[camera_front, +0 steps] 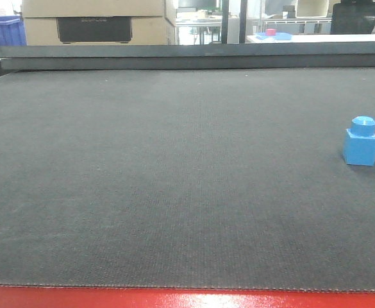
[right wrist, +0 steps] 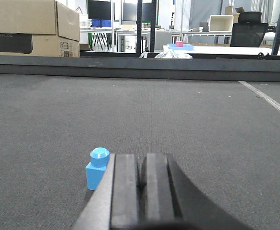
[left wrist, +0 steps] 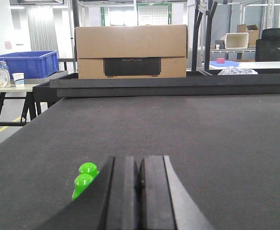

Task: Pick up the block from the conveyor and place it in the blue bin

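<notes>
Progress: none. We see the bright-blue studded plastic block [right wrist: 97, 168] resting on the dark grey woven conveyor belt [right wrist: 202, 120], just left of the closed, empty right gripper [right wrist: 140, 167]; grasping and binning remain.

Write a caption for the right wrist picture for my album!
Shut right tool low over the dark grey conveyor, a bright-blue one-stud block beside it.

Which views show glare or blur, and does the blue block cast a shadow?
Front view: the block is sharp, with only a faint shadow on the conveyor. Left wrist view: far windows are blown out white. Right wrist view: the near fingers look soft.
</notes>
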Action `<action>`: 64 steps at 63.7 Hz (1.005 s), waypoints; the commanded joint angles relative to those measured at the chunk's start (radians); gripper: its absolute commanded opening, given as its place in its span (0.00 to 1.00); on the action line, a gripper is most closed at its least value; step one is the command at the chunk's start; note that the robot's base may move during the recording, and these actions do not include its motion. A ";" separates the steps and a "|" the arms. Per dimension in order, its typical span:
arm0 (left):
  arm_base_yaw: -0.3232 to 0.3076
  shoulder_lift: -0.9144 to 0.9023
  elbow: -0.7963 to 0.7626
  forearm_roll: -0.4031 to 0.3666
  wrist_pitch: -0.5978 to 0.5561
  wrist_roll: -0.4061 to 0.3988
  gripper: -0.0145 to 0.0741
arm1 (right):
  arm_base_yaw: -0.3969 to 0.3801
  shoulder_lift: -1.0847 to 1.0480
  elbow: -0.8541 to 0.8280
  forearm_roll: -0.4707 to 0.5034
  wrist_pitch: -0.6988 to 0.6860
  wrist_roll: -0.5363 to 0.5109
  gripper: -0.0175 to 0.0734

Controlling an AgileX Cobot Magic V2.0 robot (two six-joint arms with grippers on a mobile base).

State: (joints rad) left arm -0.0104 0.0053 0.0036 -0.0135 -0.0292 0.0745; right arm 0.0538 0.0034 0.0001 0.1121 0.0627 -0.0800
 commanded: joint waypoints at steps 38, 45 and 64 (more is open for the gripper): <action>0.000 -0.005 -0.004 0.000 -0.041 -0.006 0.04 | -0.001 -0.003 0.000 -0.005 -0.019 0.000 0.01; 0.000 -0.005 -0.004 -0.003 -0.058 -0.006 0.04 | -0.001 -0.003 0.000 -0.005 -0.049 0.000 0.01; 0.000 -0.005 -0.137 -0.010 -0.053 -0.006 0.04 | -0.001 -0.003 -0.082 -0.005 -0.096 0.000 0.01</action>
State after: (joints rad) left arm -0.0104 0.0032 -0.0514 -0.0171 -0.0879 0.0745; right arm 0.0538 0.0034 -0.0151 0.1121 -0.0268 -0.0800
